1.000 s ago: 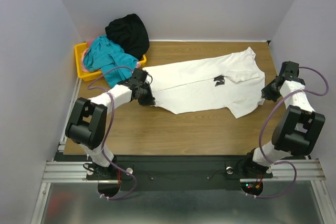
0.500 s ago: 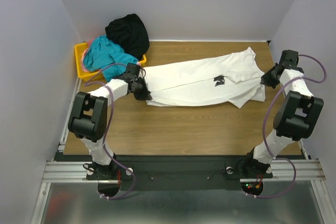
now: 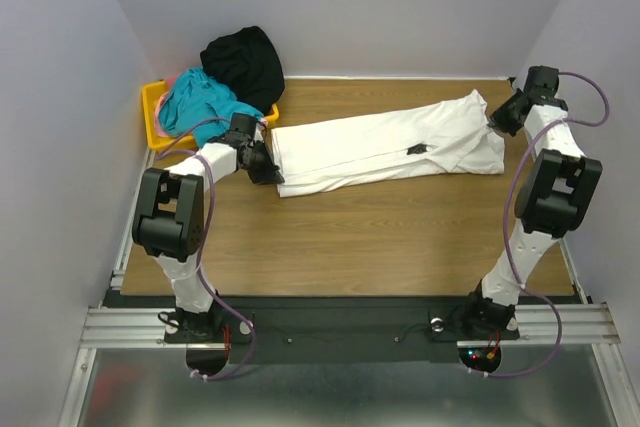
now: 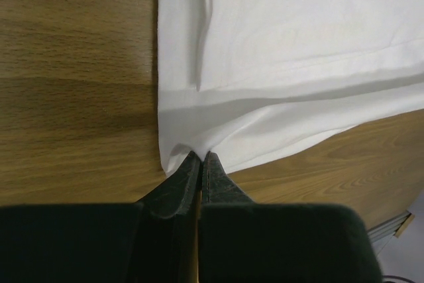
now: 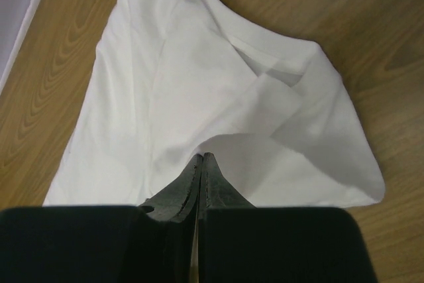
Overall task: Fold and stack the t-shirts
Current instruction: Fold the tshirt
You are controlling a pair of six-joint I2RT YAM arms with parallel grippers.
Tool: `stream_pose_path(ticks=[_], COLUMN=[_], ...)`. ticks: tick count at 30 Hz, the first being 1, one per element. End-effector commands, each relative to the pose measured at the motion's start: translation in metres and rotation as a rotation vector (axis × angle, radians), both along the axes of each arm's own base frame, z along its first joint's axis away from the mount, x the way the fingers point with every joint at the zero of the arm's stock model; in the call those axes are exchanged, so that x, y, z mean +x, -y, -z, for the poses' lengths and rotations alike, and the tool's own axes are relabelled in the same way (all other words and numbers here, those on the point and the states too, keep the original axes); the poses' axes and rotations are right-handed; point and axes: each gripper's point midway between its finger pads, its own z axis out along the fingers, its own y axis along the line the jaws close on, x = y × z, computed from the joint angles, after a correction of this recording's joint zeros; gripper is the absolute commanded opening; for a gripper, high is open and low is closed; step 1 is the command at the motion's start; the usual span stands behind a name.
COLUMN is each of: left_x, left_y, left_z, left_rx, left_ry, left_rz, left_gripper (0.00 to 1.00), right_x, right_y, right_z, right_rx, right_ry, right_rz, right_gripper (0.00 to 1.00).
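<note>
White t-shirt (image 3: 380,147) folded narrower than before; left jaws, right jaws pinch its edges.

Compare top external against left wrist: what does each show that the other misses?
Only top external: the yellow bin with the teal t-shirt and black t-shirt, the right claw at the right end of the white t-shirt, and the black chest mark.
Only left wrist: the left claw seen close, fingertips pinching a cloth corner, and the stitched hem of the layers.
Both: the white t-shirt, the left claw, the wooden table.
</note>
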Motion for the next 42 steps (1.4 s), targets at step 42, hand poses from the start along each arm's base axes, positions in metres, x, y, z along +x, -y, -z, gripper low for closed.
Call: stream_pose_path(ticks=[42], left_x=[0.065], left_y=[-0.013], left_z=[-0.019], left_rx=[-0.097], left_ry=[0.032], left_rz=[-0.035], left_gripper=[0.0], right_x=[0.119], right_y=[-0.028], right_z=[-0.007], right_rx=[0.015], right_ry=[0.165], right_rz=[-0.057], right_gripper=[0.0])
